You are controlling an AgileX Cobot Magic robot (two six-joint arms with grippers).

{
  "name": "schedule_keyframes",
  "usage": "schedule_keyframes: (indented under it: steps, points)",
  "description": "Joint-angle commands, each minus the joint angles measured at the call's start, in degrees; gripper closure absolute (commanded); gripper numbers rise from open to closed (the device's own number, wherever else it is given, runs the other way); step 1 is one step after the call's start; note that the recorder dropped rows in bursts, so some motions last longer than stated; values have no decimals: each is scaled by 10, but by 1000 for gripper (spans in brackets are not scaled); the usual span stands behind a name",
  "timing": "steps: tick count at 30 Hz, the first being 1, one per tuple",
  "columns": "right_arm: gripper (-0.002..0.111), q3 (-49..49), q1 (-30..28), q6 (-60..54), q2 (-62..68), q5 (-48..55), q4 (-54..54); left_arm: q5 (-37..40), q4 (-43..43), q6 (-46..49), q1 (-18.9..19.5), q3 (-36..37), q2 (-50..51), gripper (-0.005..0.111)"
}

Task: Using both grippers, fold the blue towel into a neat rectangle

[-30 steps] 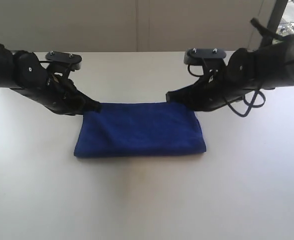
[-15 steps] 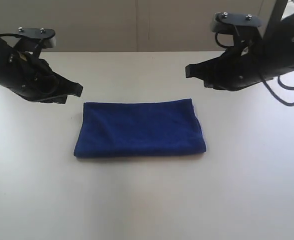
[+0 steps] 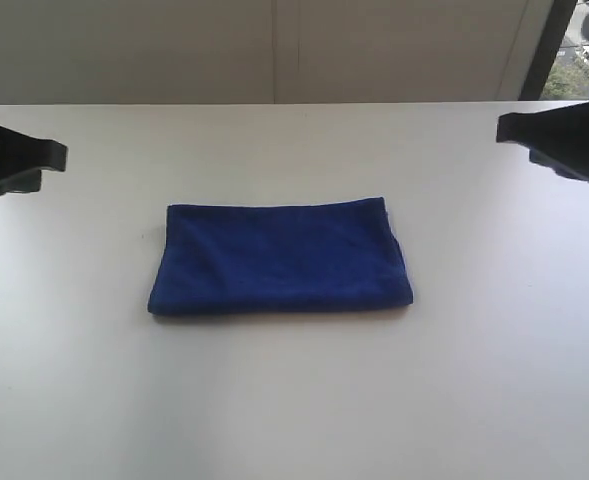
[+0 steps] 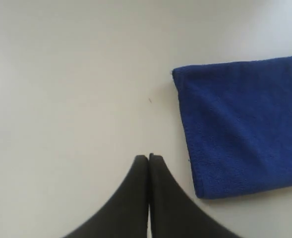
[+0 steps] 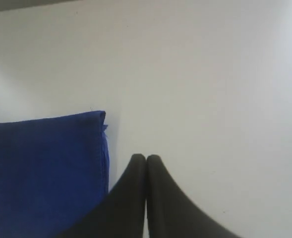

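Blue towel (image 3: pixel 279 258) lies folded on the desk (image 3: pixel 294 400); left gripper (image 4: pixel 149 157) and right gripper (image 5: pixel 146 157), jaws clenched empty, should retreat without brushing it.

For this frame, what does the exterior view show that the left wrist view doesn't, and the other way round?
Only the exterior view: the whole blue towel as a folded rectangle with all four edges in sight, and the left gripper and right gripper out at either side, clear of it.
Only the left wrist view: the left gripper's fingers pressed together with no gap, holding nothing, and a tiny speck on the table.
Both: the towel lying flat on the white table, untouched by the left gripper.
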Motion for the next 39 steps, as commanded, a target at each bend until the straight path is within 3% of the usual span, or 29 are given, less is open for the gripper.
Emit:
schedule_keyframes:
  steps: [1, 5, 12, 21, 27, 39]
  points:
    - [108, 27, -8, -13, -77, -8, -6, 13, 3, -4, 17, 36, -73, 107]
    - [108, 50, -8, -13, -153, -6, -11, 12, 3, -4, 17, 71, -142, 107]
    - [108, 134, -8, -13, -382, -1, -14, 37, 3, -5, 17, 166, -349, 107]
    - [108, 234, -8, -24, -652, 68, -16, 62, 3, 29, 17, 271, -573, 107]
    - [108, 241, -8, -24, -669, 84, -16, 117, 3, 29, 17, 271, -588, 107]
    - [108, 241, -8, -24, -669, 84, -15, 116, 3, 29, 17, 271, -588, 107]
